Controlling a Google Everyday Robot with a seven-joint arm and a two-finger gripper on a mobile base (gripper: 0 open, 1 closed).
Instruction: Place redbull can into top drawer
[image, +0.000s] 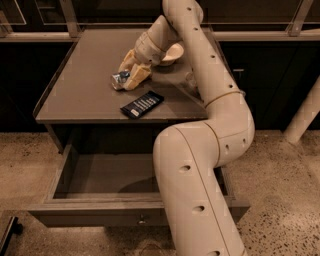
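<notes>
Back from the tool (129, 75) and down across the right of the view: bulky cream robot arm (200, 170), bent twice and reaching over the bench from the near side, hiding part of what lies below it. Under the tool: grey-brown bench (75, 95), carrying everything loose. Well below the tool and nearer the camera: top drawer (100, 175), pulled out with its bare floor showing and a small round knob (143, 219) on the front panel. Looks ready to take a drop from above. Just nearer than the tool: flat dark-blue snack packet (142, 104), lying apart and out of the way. Just beyond the tool: pale shallow bowl (173, 53), partly hidden by the wrist. At the tool itself, poking out on the side away from the arm: redbull can (118, 80), low at the bench top, seemingly lying down, not yet in the drawer. Cannot tell whether tool clamped on the can or only set about it. Probably the grasp step. Next move likely a lift clear of the packet before any swing toward the drawer.
</notes>
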